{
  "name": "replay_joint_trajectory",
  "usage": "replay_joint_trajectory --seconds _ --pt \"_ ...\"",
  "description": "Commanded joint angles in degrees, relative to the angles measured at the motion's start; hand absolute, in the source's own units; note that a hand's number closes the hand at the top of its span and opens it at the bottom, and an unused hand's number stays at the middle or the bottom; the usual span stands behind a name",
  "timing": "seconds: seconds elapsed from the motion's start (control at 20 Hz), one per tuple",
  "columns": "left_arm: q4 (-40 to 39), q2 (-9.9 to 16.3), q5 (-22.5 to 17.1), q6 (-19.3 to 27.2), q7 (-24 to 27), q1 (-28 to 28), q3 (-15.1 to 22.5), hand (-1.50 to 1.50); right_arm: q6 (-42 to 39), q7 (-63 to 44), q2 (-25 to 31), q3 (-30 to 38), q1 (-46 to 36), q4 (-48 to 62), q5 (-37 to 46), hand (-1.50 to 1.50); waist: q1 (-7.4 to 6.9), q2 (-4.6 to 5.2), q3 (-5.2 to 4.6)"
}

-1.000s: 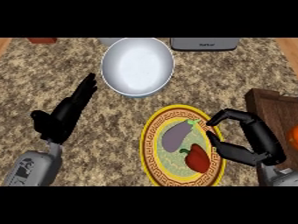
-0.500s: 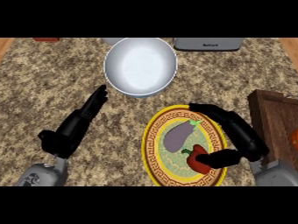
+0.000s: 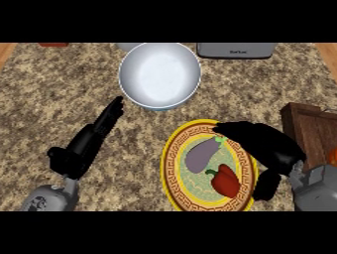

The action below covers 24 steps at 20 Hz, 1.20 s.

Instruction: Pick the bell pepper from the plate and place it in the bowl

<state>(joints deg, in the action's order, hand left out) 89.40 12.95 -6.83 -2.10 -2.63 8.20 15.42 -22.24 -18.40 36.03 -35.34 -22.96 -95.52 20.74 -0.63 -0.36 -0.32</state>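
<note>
Right hand, fingers curled but holding nothing, overhangs the plate's right edge beside the bell pepper and an eggplant; left hand lies straight-fingered below the bowl.

counter: speckled granite top, with a wooden strip along its left and right edges
bowl: white, near the far edge, about midway across
plate: yellow with a patterned rim, toward the near edge, right of middle
wooden board: dark brown, at the right edge
grey appliance: at the far edge, right of the bowl
red object: at the far left corner, mostly cut off
</note>
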Motion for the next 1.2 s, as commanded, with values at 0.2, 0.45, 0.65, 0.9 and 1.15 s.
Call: replay_joint_trajectory --seconds 0.2,0.45,0.65,0.9,1.15 --pt "1.4 -1.1 0.8 0.4 -1.9 0.4 0.5 0.00 -21.8 -29.1 -8.0 -1.7 -8.2 -5.3 -12.1 -1.50 0.27 0.08 0.17" --pt "0.0 -1.4 1.2 -0.6 -0.1 0.0 -0.9 0.00 -24.4 -39.3 -13.2 -2.1 -7.2 -5.3 -14.6 -1.50 0.60 0.24 0.26" --pt "-1.0 -0.4 0.8 -3.0 2.3 -1.5 -2.9 0.00 -22.3 -37.2 -15.6 -3.2 -5.7 -3.5 -10.3 -1.50 0.51 0.35 0.29" --pt "0.1 -2.3 2.8 -2.1 1.5 -0.6 -2.9 0.00 -21.1 -32.8 -14.3 -4.5 -0.8 -6.9 -3.2 -1.50 0.66 0.32 0.32" --pt "0.6 -2.4 2.9 -3.7 0.1 -0.7 -4.0 0.00 -18.9 -29.4 -16.0 -4.8 1.7 -9.2 5.0 -1.50 0.59 0.34 0.32"
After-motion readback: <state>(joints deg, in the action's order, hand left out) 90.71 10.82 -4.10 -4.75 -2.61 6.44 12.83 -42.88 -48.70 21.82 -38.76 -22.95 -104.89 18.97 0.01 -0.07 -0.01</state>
